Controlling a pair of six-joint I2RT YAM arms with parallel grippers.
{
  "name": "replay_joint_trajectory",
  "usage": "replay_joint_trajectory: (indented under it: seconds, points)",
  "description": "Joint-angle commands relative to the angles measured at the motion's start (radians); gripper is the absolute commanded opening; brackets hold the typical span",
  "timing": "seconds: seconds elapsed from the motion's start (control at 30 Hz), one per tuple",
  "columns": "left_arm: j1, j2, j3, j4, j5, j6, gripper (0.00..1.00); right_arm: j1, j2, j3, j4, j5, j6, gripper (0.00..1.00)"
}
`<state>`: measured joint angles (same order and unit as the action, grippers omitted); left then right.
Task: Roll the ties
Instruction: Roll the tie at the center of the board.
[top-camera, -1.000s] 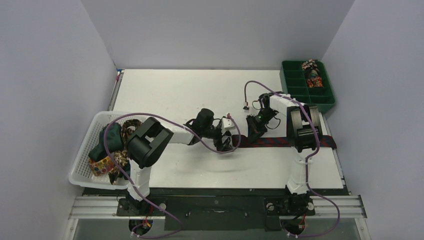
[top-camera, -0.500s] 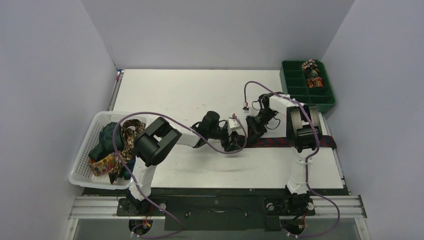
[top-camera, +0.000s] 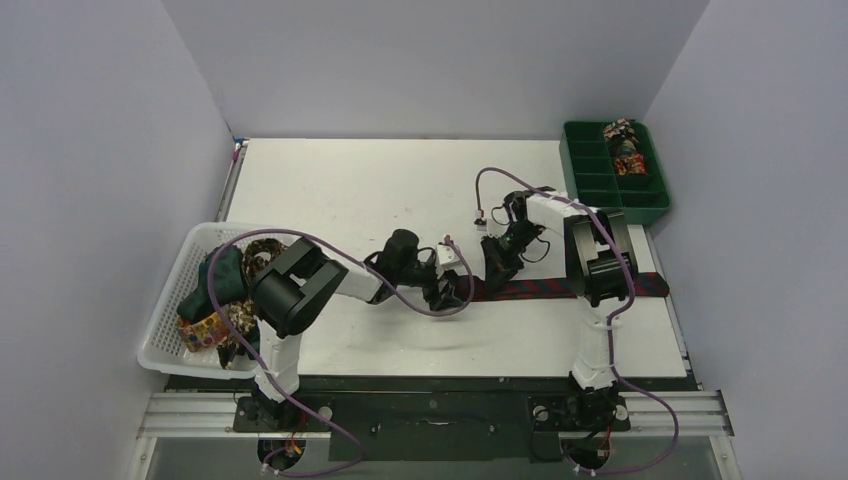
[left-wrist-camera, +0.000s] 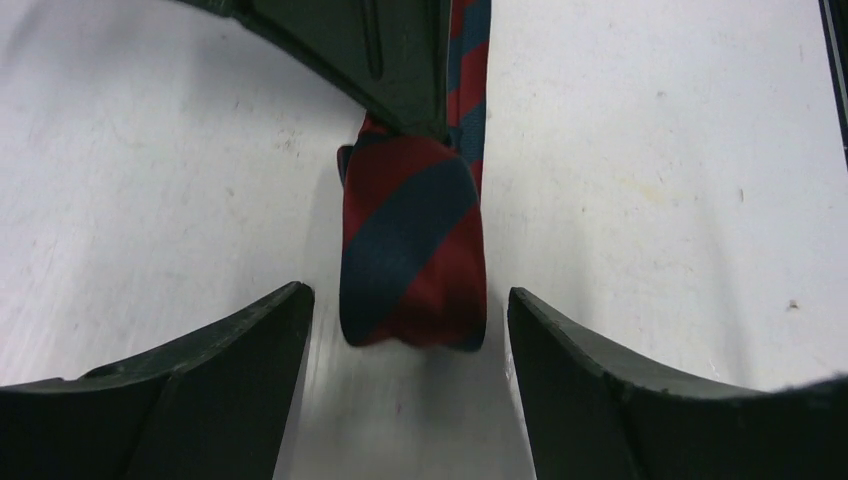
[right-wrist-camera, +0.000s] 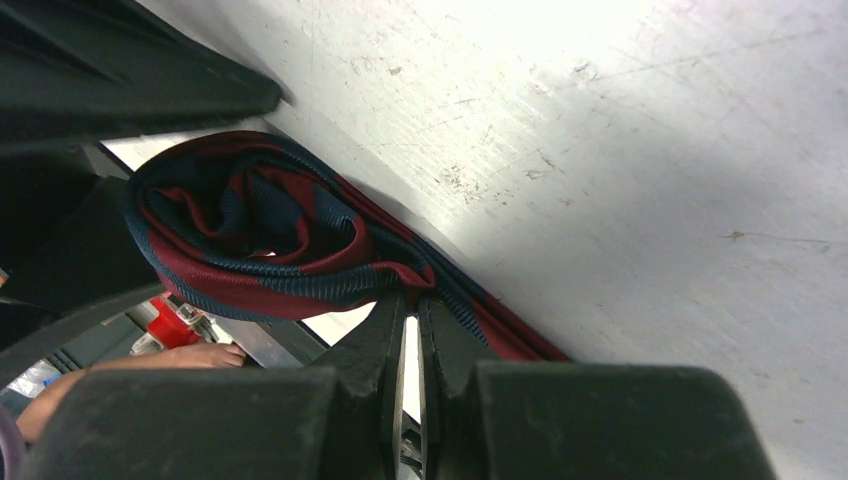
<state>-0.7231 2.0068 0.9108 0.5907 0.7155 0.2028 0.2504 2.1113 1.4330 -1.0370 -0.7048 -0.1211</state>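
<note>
A white surface (top-camera: 350, 190) sat between pale walls (top-camera: 420, 60), a basket (top-camera: 160, 325) at its left edge, a green tray (top-camera: 585, 185) in its far right corner. The striped tie (top-camera: 545, 288) lay by the right edge, its rolled end (left-wrist-camera: 415, 250) between the released left jaws, touching the clenched right jaws.

The left arm (top-camera: 300, 290) and right arm (top-camera: 597, 262) are white links with bulky black joint housings, a purple cable (top-camera: 300, 236) looping along each. Behind the fingers sits a white wrist block (top-camera: 447, 255). The left gripper (left-wrist-camera: 408, 300) has matte black fingers (left-wrist-camera: 190, 390), tapering wedges with curved inner edges.
</note>
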Motion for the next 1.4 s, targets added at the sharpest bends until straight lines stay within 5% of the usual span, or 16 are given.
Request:
replay_joint_trajectory:
  seconds: [0.0, 0.17, 0.43, 0.9, 1.27, 1.37]
  points:
    - [0.026, -0.087, -0.056, 0.061, 0.001, -0.007, 0.7, 0.009, 0.027, -0.027, 0.105, 0.125, -0.017, 0.0]
    - [0.02, -0.078, -0.035, 0.12, -0.001, -0.058, 0.66, 0.013, 0.025, -0.03, 0.106, 0.125, -0.015, 0.0]
    - [0.002, -0.035, 0.05, 0.175, 0.01, -0.123, 0.44, 0.018, 0.028, -0.029, 0.105, 0.117, -0.015, 0.0]
    - [-0.053, 0.089, 0.154, 0.15, 0.033, -0.157, 0.4, 0.013, 0.031, -0.019, 0.107, 0.079, -0.014, 0.0]
    - [-0.073, 0.111, 0.161, -0.101, -0.061, 0.069, 0.26, -0.033, -0.03, -0.04, 0.108, -0.056, -0.018, 0.0]
    - [-0.076, 0.106, 0.163, -0.2, -0.1, 0.145, 0.23, -0.067, -0.061, -0.036, 0.072, -0.107, -0.022, 0.08]
